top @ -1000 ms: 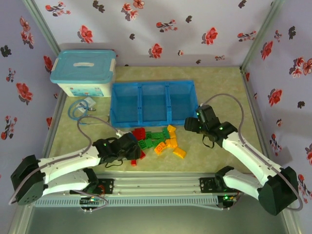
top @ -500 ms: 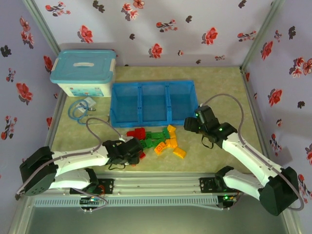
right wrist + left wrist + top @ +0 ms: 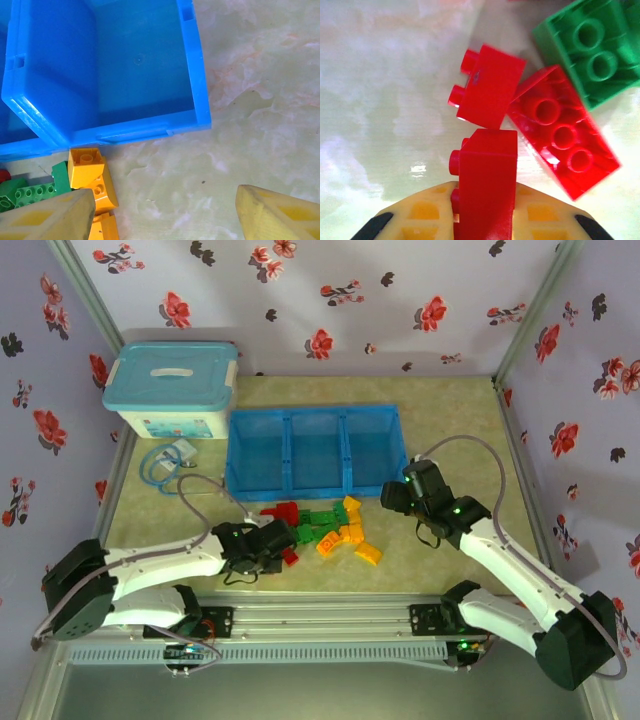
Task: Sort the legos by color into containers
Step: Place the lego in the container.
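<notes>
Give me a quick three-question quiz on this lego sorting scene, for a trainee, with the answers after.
1. True or false: the left gripper is shut on a red lego.
2. What do the three blue containers hold? A) legos of every colour B) nothing C) only yellow legos
3. Fill in: the right gripper is ___, holding nothing.
Key: 1 true; 2 B; 3 open.

Bright, even light, glare on the table [image 3: 417, 169], nearest red lego [image 3: 486, 180] slightly soft.
</notes>
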Tool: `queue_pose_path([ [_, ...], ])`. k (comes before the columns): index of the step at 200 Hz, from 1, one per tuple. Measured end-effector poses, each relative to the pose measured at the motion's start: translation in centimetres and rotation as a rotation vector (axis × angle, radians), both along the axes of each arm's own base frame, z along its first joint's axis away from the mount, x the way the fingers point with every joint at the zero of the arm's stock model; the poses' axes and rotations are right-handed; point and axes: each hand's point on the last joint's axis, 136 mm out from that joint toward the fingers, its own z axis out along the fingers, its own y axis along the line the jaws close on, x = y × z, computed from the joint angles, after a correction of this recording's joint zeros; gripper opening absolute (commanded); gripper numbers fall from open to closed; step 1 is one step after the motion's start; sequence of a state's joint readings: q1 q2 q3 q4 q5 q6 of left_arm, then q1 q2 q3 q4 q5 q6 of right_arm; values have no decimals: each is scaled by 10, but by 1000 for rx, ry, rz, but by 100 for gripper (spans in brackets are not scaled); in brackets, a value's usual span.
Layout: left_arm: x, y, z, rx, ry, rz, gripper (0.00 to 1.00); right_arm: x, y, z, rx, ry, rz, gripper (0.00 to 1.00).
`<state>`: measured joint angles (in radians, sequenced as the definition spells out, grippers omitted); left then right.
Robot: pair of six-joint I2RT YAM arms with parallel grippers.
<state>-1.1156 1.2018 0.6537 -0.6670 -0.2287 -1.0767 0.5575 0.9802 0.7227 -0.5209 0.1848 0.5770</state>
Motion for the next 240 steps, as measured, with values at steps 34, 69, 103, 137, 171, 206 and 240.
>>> queue_pose_path([
  [34,13,-4,46,-44,-96,-11,10,-1,-1,-3,-1,6,-2,74],
  [69,32,-9,85,-66,-180,-21,10,-2,0,-6,3,12,-1,74],
  [103,71,-5,127,-95,-267,25,9,-3,7,-7,17,7,16,75],
  [137,126,-3,183,-125,-387,72,9,-6,14,-12,48,31,26,72],
  [171,171,8,199,-100,-428,97,8,-11,27,-18,61,57,58,72],
  [206,205,21,173,-54,-372,123,8,-16,38,-18,68,57,89,71],
  [240,228,30,133,-12,-288,141,8,-20,43,-19,68,60,104,70],
])
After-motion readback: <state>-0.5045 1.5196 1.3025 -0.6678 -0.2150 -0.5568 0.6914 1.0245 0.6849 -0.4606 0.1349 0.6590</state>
